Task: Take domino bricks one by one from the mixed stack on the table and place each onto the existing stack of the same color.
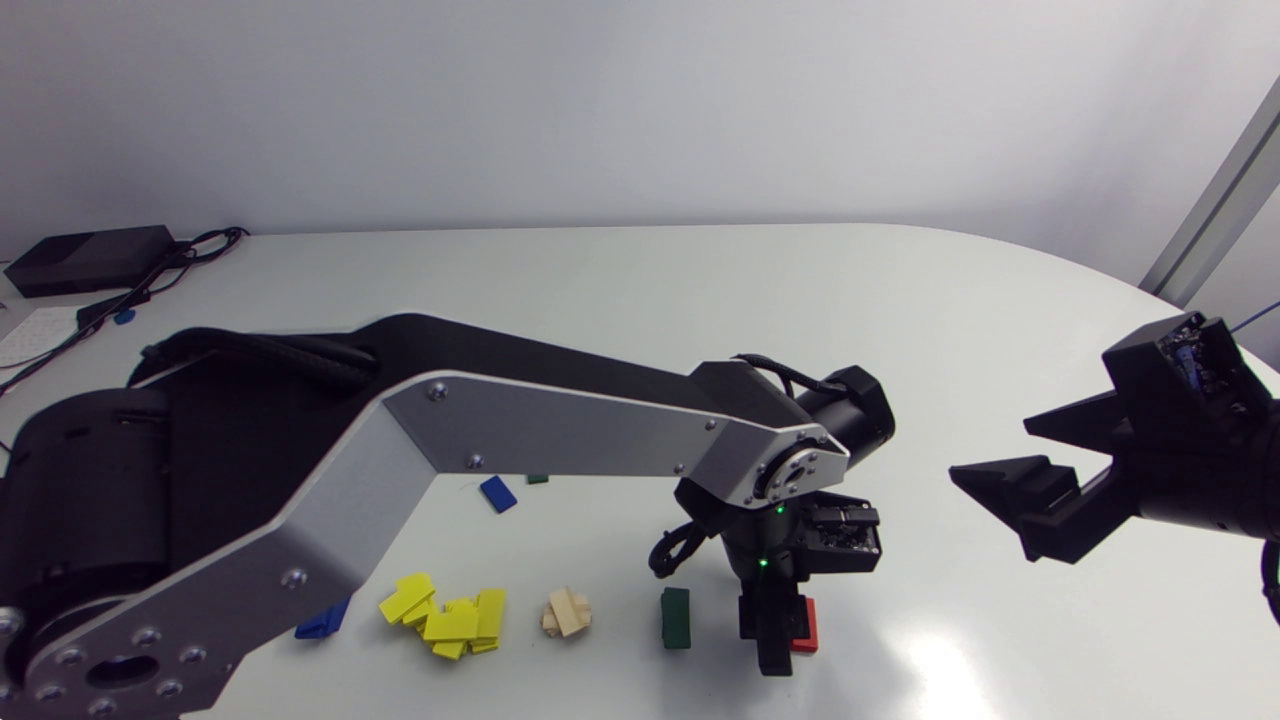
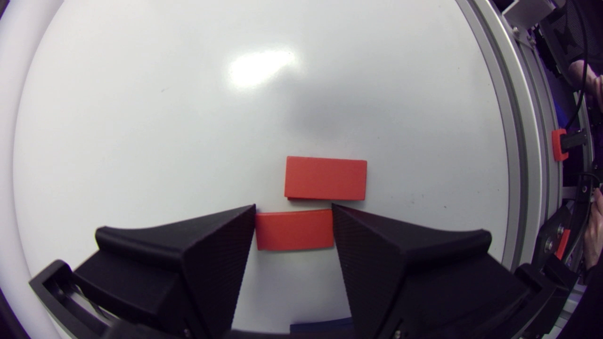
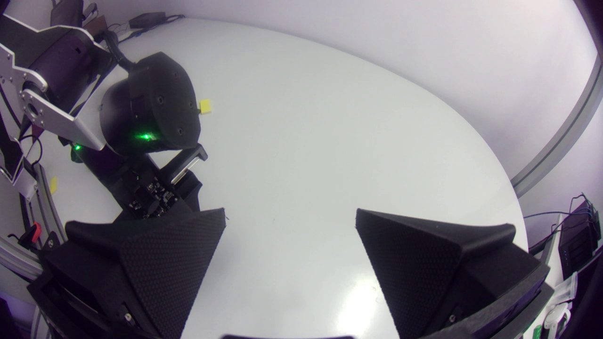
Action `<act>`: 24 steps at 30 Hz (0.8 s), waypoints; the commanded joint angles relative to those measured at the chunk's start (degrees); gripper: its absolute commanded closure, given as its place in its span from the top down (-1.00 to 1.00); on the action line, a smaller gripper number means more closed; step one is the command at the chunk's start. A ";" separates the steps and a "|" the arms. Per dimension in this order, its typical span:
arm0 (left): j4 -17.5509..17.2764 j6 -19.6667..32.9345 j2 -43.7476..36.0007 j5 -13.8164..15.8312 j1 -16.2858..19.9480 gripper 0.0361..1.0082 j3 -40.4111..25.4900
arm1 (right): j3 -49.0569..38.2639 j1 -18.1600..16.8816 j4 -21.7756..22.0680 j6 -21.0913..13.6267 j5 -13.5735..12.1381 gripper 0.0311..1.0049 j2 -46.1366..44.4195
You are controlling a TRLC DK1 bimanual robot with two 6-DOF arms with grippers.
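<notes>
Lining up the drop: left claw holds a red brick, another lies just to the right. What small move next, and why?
Probably ease the left claw to the right until its held red brick sits over the red brick on the table. The held one is short of it and slightly offset, so releasing now would likely miss.
</notes>
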 commanded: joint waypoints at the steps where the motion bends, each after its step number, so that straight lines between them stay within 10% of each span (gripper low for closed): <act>1: -0.97 -1.20 -1.14 -0.50 0.56 -0.07 1.20 | -0.13 0.53 -0.20 -0.01 -0.39 0.93 0.07; 24: -5.98 -1.37 -3.16 -2.08 -1.37 -0.07 6.74 | 0.92 0.79 -0.55 -0.54 -0.31 0.93 0.07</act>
